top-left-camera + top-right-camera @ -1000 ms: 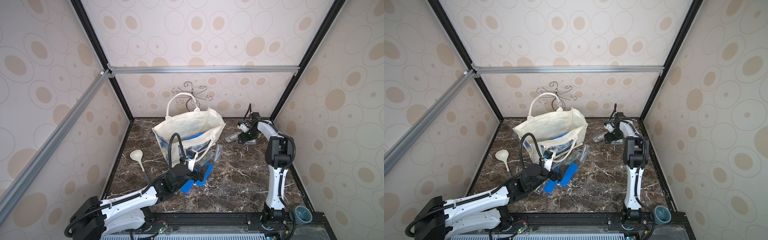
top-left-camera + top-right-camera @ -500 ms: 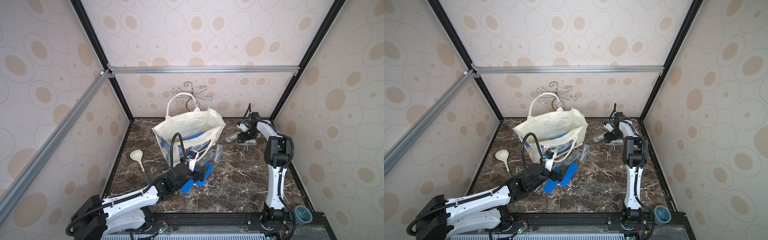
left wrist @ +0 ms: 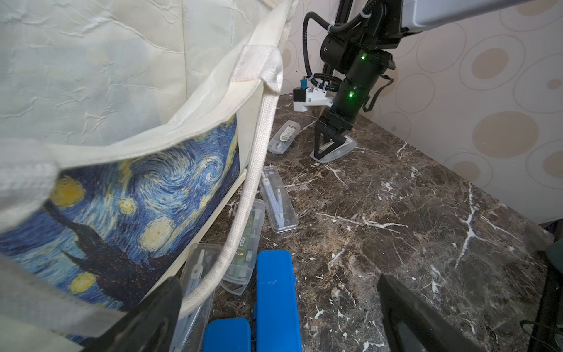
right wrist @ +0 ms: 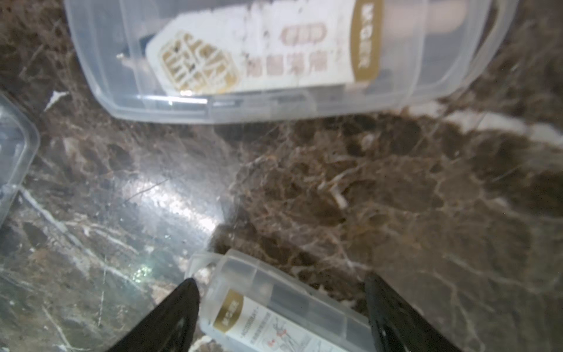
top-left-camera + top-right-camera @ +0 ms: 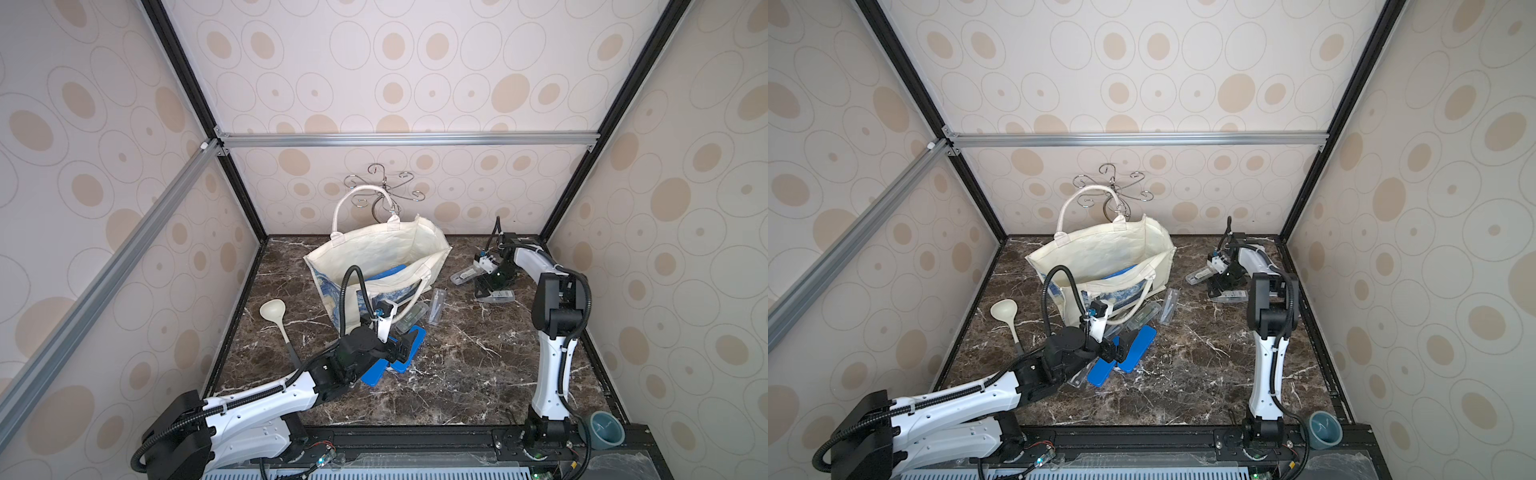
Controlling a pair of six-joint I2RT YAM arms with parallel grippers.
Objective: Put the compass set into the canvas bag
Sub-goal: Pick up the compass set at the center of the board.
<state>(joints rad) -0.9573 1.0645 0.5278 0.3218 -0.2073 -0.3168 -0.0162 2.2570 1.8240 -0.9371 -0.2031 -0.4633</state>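
The canvas bag (image 5: 374,253) (image 5: 1100,253) stands open at the back middle, its starry print facing my left wrist camera (image 3: 122,198). Compass sets lie about as clear and blue cases. My right gripper (image 5: 486,291) (image 5: 1219,289) (image 4: 281,281) stands open astride one clear case (image 4: 274,317) (image 5: 500,296) that rests on the marble, one finger at its end and the other apart from it. My left gripper (image 5: 401,351) (image 3: 277,280) hangs wide open over a long blue case (image 3: 275,298), holding nothing. Another blue case (image 5: 386,274) shows inside the bag.
A second clear case (image 4: 274,61) (image 5: 465,275) lies just beyond the right gripper. Three clear cases (image 3: 277,201) sit along the bag's front under its drooping handle (image 3: 259,152). A ladle (image 5: 274,311) lies left. A wire hook stand (image 5: 380,191) is behind the bag.
The right gripper's jaws have spread wider around the clear case, which stays on the marble. The left arm and the bag have hardly moved.
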